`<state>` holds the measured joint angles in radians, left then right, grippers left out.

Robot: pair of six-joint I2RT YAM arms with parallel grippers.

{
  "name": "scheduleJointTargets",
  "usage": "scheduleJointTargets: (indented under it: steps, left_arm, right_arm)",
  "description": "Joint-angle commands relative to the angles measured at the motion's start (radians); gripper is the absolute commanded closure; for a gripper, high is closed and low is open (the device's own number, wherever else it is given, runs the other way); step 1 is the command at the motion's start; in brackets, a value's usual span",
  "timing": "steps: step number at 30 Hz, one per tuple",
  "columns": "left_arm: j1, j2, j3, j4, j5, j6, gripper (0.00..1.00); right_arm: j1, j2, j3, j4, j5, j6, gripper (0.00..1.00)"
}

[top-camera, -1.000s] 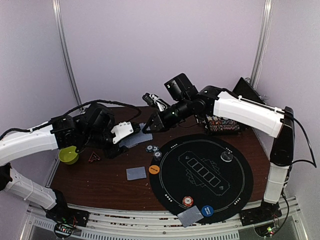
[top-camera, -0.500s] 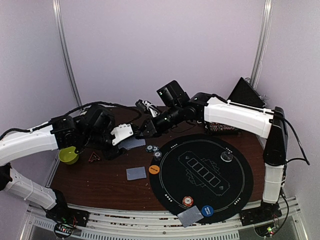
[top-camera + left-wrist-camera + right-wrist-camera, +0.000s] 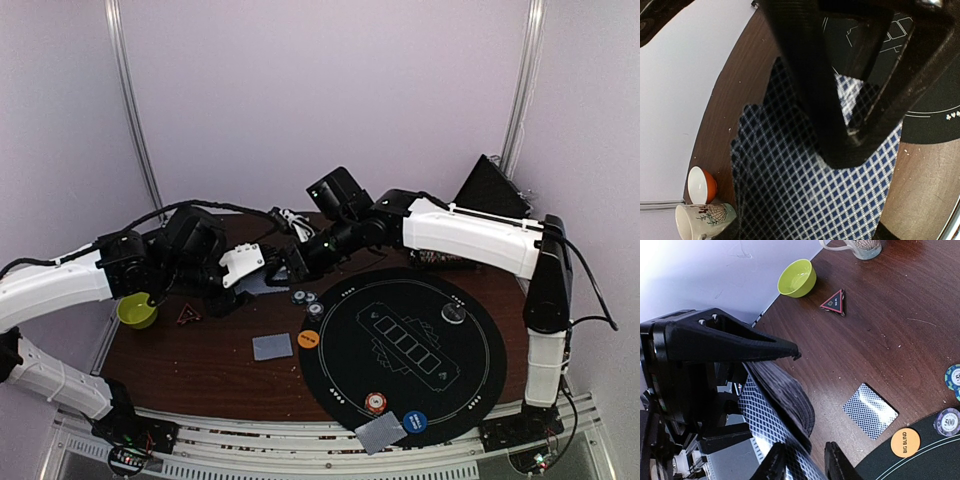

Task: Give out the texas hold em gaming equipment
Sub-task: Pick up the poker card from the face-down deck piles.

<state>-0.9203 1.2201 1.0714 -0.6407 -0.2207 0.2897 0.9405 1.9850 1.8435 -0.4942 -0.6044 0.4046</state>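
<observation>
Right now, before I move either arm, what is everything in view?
deck of cards: one, blue-white checked, in the left pincer
loose cards: two, same backs; bare wood, mat's near edge
striped chips: at least four; cluster at mat's left edge, one orange-rimmed near front
discs: three; orange, blue, dark
mat: one, black, round
green bowl: one, left side
orange bowl, mug: one each, table's edge
red triangle: one, beside green bowl
left pincer: shut on deck
right pincer: open, astride deck's edge
</observation>
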Motion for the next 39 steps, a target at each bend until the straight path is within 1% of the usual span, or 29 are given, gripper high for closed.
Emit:
scheduleJointTargets:
  steps: [1,11,14,17,18,19,20,21,27,33,36,39]
  left_arm:
    - [0.001,-0.021,0.001,0.069,-0.001,0.004,0.39]
    - [0.001,-0.018,0.001,0.068,0.001,0.004,0.39]
    - [0.001,-0.016,0.001,0.070,0.001,0.005,0.39]
    - [0.000,-0.015,0.001,0.068,0.004,0.005,0.39]
    - [0.001,-0.016,0.001,0.069,0.003,0.005,0.39]
    - [0.001,-0.016,0.001,0.069,0.004,0.005,0.39]
    - [0.001,-0.016,0.001,0.068,0.003,0.005,0.39]
    - [0.001,-0.017,0.001,0.069,0.003,0.005,0.39]
    - [0.001,-0.015,0.001,0.069,0.003,0.005,0.39]
    - [0.001,-0.017,0.002,0.068,0.001,0.005,0.39]
    - [0.001,-0.023,0.002,0.069,0.000,0.005,0.39]
    - [0.001,-0.028,0.000,0.068,-0.004,0.005,0.39]
  right_arm:
    - [0.003,-0.045,0.024,-0.058,0.046,-0.015,0.71]
    - [0.002,-0.072,0.045,-0.136,0.092,-0.031,0.73]
    - [0.000,-0.078,0.046,-0.147,0.105,-0.033,0.75]
    - [0.000,-0.083,0.053,-0.162,0.111,-0.036,0.83]
    - [-0.003,-0.086,0.055,-0.168,0.112,-0.037,0.87]
    - [-0.003,-0.089,0.058,-0.173,0.114,-0.038,0.94]
    - [-0.005,-0.093,0.057,-0.177,0.119,-0.038,0.98]
    - [-0.007,-0.097,0.057,-0.181,0.120,-0.039,1.00]
    - [-0.020,-0.136,0.067,-0.229,0.139,-0.055,1.00]
    - [-0.054,-0.201,0.086,-0.260,0.099,-0.063,1.00]
    - [-0.128,-0.269,0.059,-0.271,0.113,-0.050,1.00]
    - [-0.216,-0.326,-0.038,-0.248,0.149,-0.012,1.00]
